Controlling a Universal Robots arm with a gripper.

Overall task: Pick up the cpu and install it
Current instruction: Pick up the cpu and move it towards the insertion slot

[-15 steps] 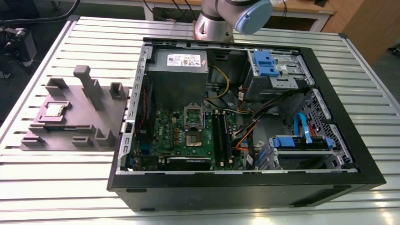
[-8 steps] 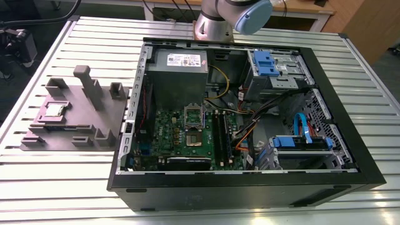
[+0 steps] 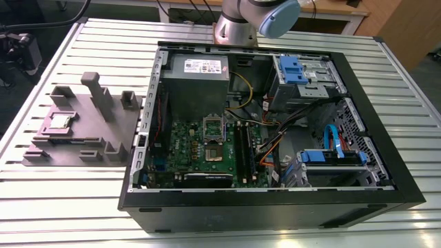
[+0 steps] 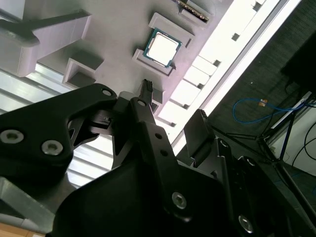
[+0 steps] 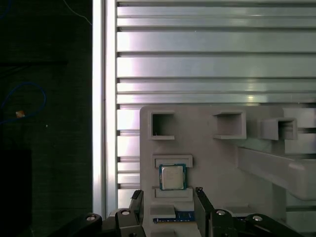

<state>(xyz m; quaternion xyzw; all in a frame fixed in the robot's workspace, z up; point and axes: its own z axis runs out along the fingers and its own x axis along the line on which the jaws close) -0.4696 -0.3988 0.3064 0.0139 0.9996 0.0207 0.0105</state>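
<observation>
Item: the cpu (image 3: pixel 61 122) lies flat, metal top up, in a shallow framed recess of the grey plastic fixture (image 3: pixel 90 124). In the exterior view the recess is at the fixture's nine o'clock side. The chip is seated square between two low ledges, as both wrist views confirm (image 4: pixel 162 48) (image 5: pixel 172 177).

Gripper (image 5: pixel 168 197): fingers apart, nothing between them. In the first wrist view the two black fingertips (image 5: pixel 198 193) stand to either side of the chip's line, short of it, with no contact seen. In the second wrist view the gripper (image 4: pixel 173 101) hangs over the fixture (image 4: pixel 118 29), near the chip but clear of it.

Fixture: it rests on the slatted metal table (image 3: pixel 69 206), with upright blocks at its twelve to two o'clock.

Surroundings: the open computer case (image 3: pixel 276 206) sits at three o'clock from the fixture, just beside it. The green motherboard (image 3: pixel 200 155) lies inside, its square socket (image 3: pixel 210 149) near the board's middle. The grey power supply (image 3: pixel 196 72) is at twelve o'clock from the board. The robot arm (image 3: pixel 248 20) rises beyond the case at twelve o'clock.
</observation>
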